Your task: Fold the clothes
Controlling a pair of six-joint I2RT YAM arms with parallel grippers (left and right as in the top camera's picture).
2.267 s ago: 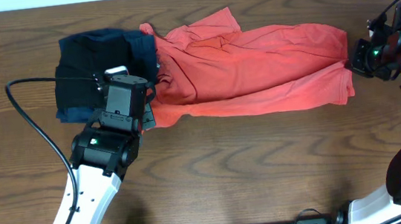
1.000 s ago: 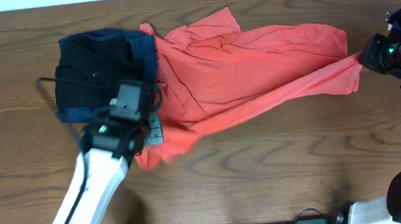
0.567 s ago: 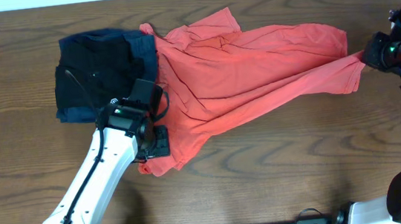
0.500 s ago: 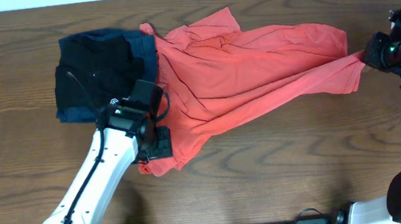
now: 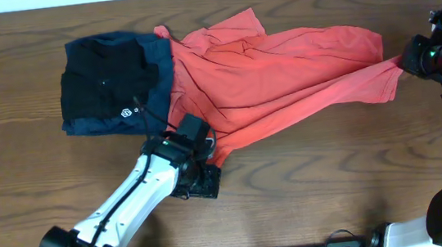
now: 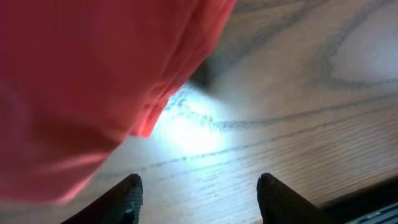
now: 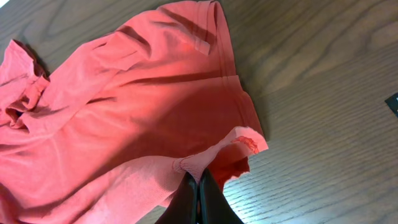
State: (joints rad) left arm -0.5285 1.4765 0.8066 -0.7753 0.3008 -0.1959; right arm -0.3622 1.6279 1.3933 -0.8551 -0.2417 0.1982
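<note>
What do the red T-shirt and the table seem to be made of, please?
The red T-shirt looks like soft, matte knit fabric, perhaps cotton: it drapes in loose folds and has stitched hems. The table looks like brown wood or wood-look laminate, with visible grain and a slight sheen under the light; I cannot tell which.

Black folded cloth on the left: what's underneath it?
A folded navy garment, peeking out past the black cloth at the top, right and bottom. Below that is the wooden table. Anything between them is covered.
</note>
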